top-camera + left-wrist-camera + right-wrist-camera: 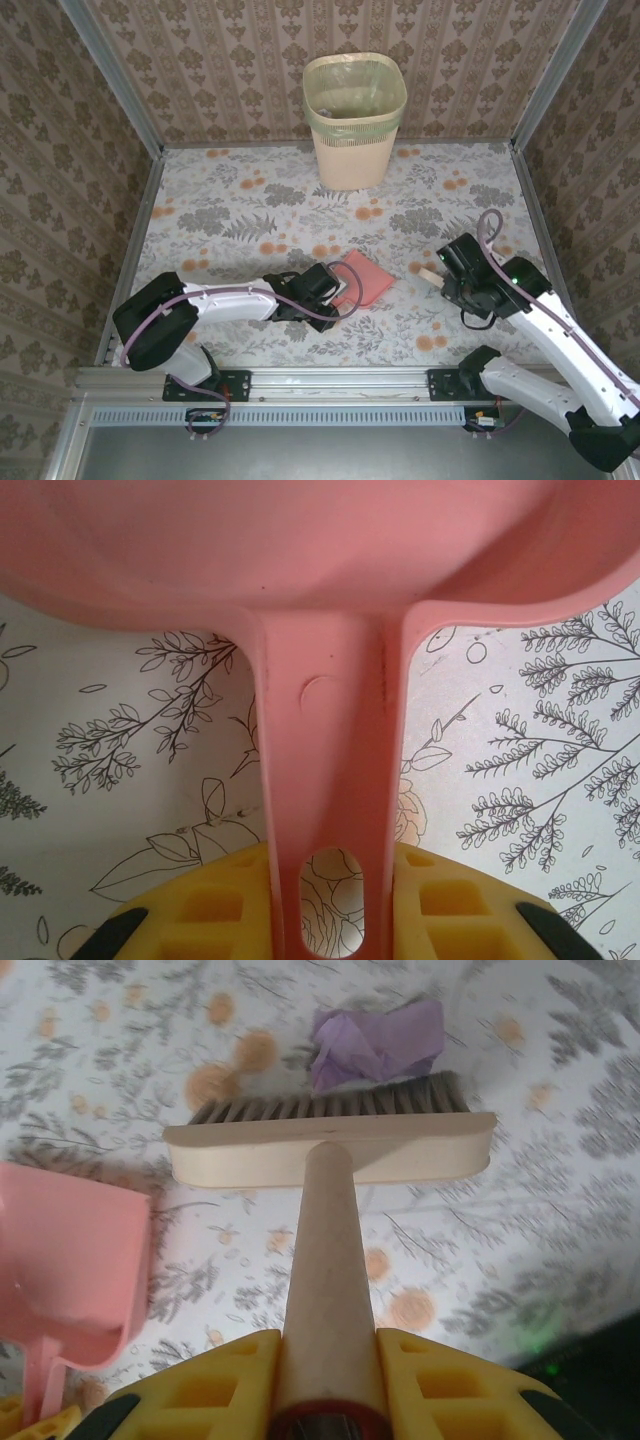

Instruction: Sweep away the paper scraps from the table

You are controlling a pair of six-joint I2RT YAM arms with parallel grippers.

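The left arm lies low, stretched rightward across the table (240, 215), a flat cloth-covered surface printed with grey leaves and orange flowers. The left pincer (330, 915) is clamped narrow on the flat handle of a pink plastic dustpan (300, 560), whose pan is cut off at the top of the left wrist view. The right arm is bent at the elbow, the right pincer (326, 1385) gripping the round handle of a pale wooden brush (330, 1145). A crumpled lilac paper scrap (375, 1045) sits on the table against the bristles, its near edge hidden behind them.
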